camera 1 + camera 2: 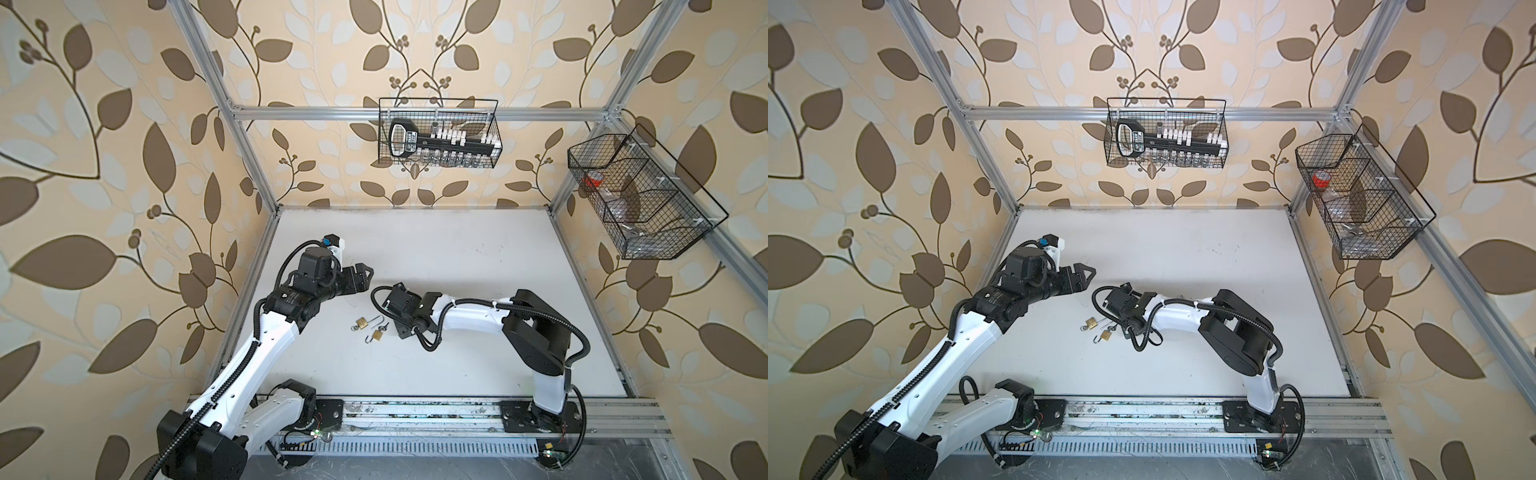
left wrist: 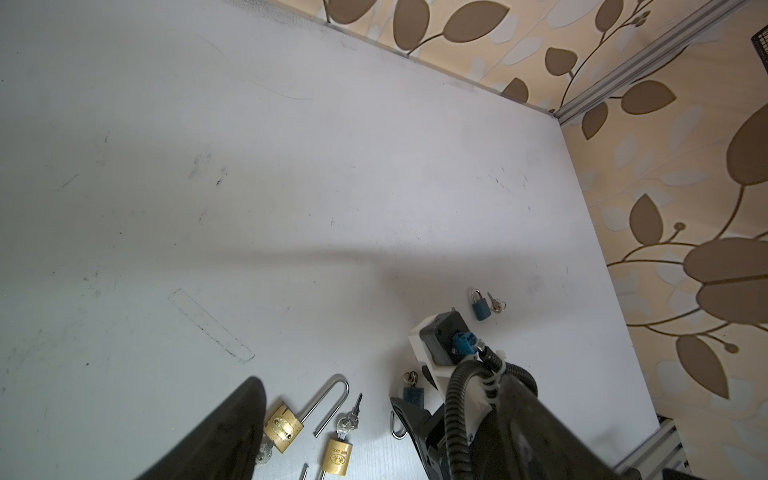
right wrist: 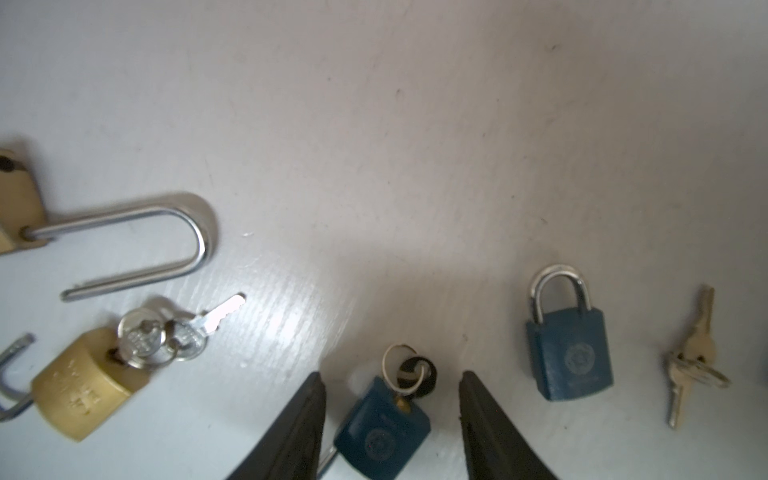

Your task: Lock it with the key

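**Status: Locking Pending on Blue Padlock**

The right gripper has its fingers apart, one on each side of the blue padlock lying on the table at lower centre; no contact is evident. Its key appears inserted. To the right, the second blue padlock looks shut. The brass padlock at lower left lies open. The left gripper hovers with fingers apart, empty. The frame edge cuts off the target's shackle.

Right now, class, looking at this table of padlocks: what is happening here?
The right gripper is low over the table, jaws open on either side of a blue padlock with a key in it, not gripping yet. The left gripper hangs open above the table, holding nothing. Two brass padlocks lie nearby, shackles open.
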Available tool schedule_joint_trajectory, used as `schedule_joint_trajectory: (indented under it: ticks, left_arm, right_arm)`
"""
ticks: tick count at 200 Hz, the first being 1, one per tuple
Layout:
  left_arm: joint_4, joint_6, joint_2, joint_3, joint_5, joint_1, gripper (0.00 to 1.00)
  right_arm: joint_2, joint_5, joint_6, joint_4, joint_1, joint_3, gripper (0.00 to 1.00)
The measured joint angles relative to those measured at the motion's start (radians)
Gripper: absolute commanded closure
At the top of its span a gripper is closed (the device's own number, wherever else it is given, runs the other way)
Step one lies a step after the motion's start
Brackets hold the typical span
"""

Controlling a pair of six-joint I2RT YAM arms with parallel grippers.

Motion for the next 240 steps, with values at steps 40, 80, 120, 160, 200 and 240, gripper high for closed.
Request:
schedule_joint_trajectory:
  ticks: [40,80,120,160,200,240]
  left_arm:
    - [0.004,0.000,-0.002,-0.004,0.002,0.000,0.13]
    - [0.006,-0.001,-0.002,-0.004,0.019,0.000,0.13]
    - [0.011,-0.013,-0.002,-0.007,0.022,-0.001,0.13]
    - [0.018,-0.019,-0.002,-0.007,0.023,-0.002,0.13]
    - [0.018,-0.020,-0.002,-0.007,0.023,-0.002,0.10]
    - [0.016,-0.020,-0.001,0.000,0.046,-0.018,0.06]
  right_arm:
    - [-0.001,-0.005,0.010,-0.006,0.002,0.000,0.60]
    - [-0.008,-0.014,0.011,-0.034,0.003,-0.001,0.57]
    - [-0.014,-0.016,0.014,-0.054,0.008,-0.006,0.61]
    - [-0.018,-0.026,0.014,-0.052,0.008,-0.011,0.75]
    - [-0.032,-0.042,0.009,-0.055,0.008,-0.013,0.87]
    - [-0.275,-0.069,0.016,0.024,-0.017,-0.096,0.99]
